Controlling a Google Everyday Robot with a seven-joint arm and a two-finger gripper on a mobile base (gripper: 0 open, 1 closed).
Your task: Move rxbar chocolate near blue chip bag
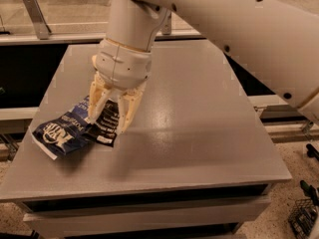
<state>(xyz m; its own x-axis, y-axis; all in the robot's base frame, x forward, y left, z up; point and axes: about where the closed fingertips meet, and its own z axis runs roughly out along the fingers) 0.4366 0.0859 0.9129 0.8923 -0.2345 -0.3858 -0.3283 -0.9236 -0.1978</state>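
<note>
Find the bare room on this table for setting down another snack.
Free: the table's right half, from the tool to the right edge, and the front strip before the blue chip bag. Crowded: left middle, where the tool stands over the rxbar chocolate against the bag.
</note>
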